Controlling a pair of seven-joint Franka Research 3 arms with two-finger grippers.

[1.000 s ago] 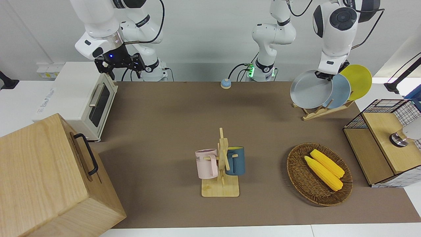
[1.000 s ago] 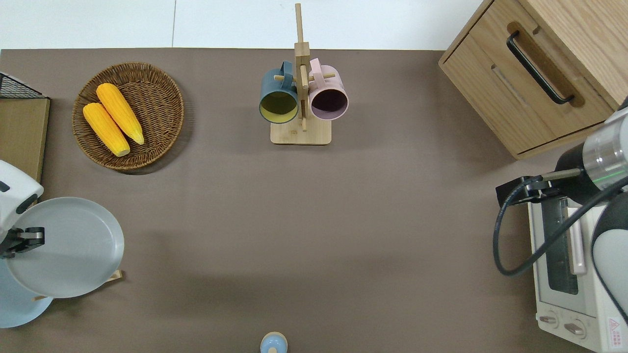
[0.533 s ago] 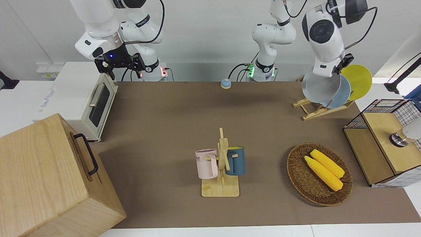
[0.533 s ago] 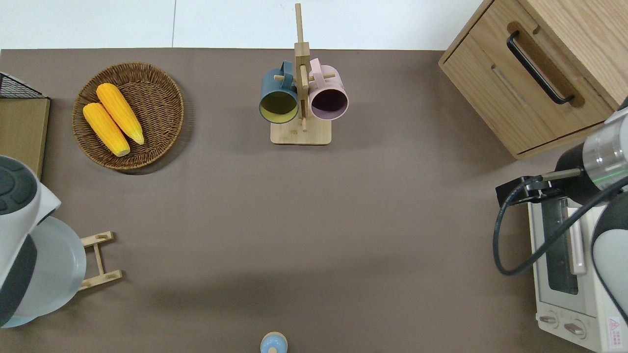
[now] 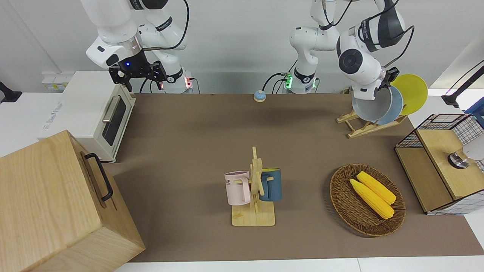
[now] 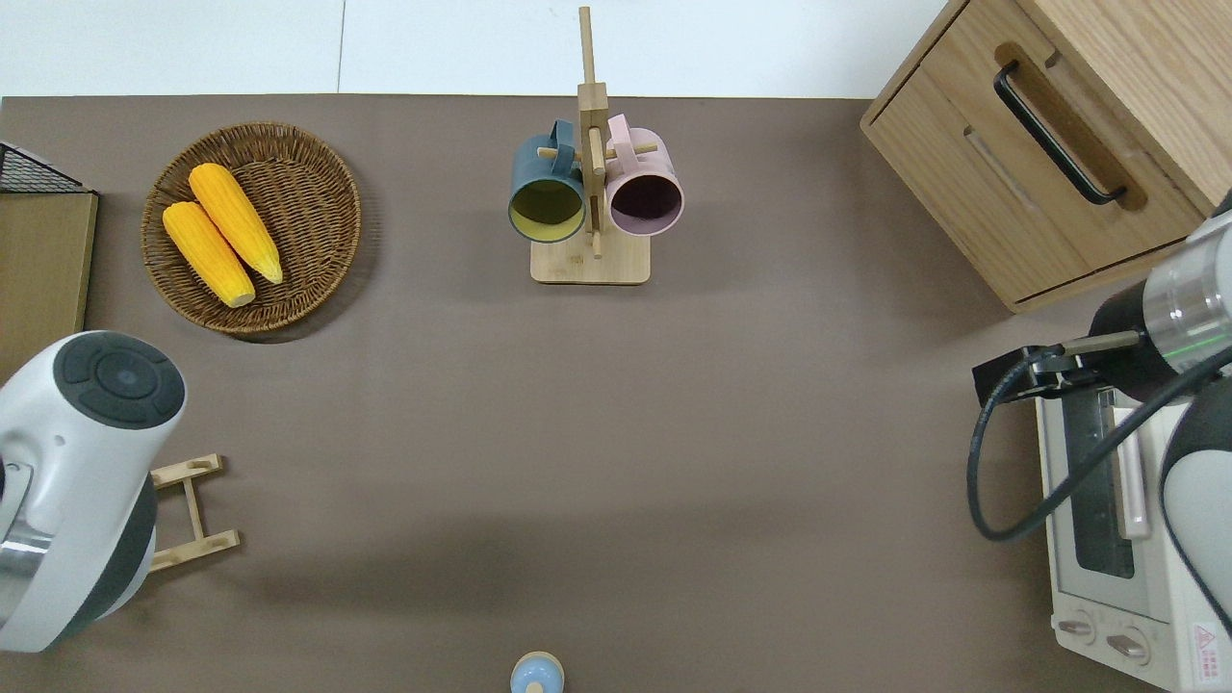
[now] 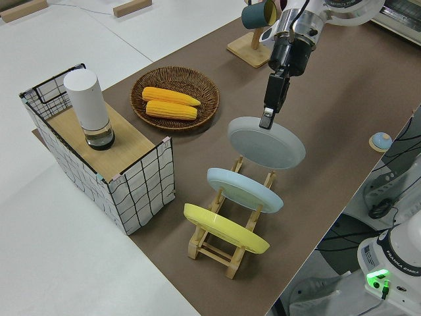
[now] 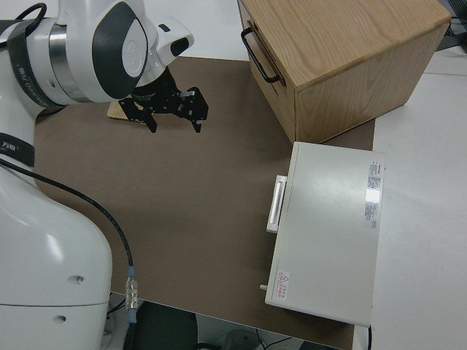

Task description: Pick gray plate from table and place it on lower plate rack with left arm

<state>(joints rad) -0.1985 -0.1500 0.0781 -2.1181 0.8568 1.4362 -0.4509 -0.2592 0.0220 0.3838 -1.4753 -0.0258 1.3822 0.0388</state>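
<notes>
Gray plate (image 7: 266, 141) now arm-hidden overhead.

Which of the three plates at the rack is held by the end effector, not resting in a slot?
The gray plate: the left end effector grips its rim above the rack, while the blue plate and yellow plate sit in slots.

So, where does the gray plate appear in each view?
Front: gray plate at the rack, under the left arm's wrist.
Overhead: hidden under the left arm.
Left side: held over the rack's free end.
Right side: not in it.
Shared landmark: the corn basket.
</notes>
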